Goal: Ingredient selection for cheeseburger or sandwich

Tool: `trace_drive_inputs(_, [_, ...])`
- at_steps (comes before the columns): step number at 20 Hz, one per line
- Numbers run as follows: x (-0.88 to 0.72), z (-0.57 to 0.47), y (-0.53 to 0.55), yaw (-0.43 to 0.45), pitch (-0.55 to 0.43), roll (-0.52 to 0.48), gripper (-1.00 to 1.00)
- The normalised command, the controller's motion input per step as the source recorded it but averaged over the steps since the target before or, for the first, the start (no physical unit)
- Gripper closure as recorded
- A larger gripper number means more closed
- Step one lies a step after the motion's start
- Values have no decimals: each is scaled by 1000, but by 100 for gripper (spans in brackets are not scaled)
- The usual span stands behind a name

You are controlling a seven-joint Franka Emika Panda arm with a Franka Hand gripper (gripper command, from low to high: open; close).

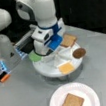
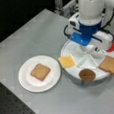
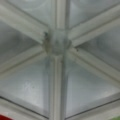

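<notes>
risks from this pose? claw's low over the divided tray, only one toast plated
1. The claw sits low over the tray's hub and its ribs; any lower or sideways motion could strike a rib and shift the round tray.
2. The patty, cheese square and spare toast slice overhang the rim, so a jolt might knock them off.
3. The lettuce piece is half hidden under the arm, making a grasp there uncertain.

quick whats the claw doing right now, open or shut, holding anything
Claw: low over the middle of the divided tray; the arm's body hides it, so open, shut or holding anything cannot be told.
</notes>
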Motion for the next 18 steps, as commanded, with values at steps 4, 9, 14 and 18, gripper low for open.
trace_drive_inputs(4, [138, -74, 13, -65, -39, 65, -100])
trace_drive_inputs(9, [122, -117, 40, -37, -40, 38, -100])
trace_drive_inputs(14, [71, -68, 74, -31, -35, 26, -100])
trace_drive_inputs(18, [38, -17, 91, -23, -32, 17, -100])
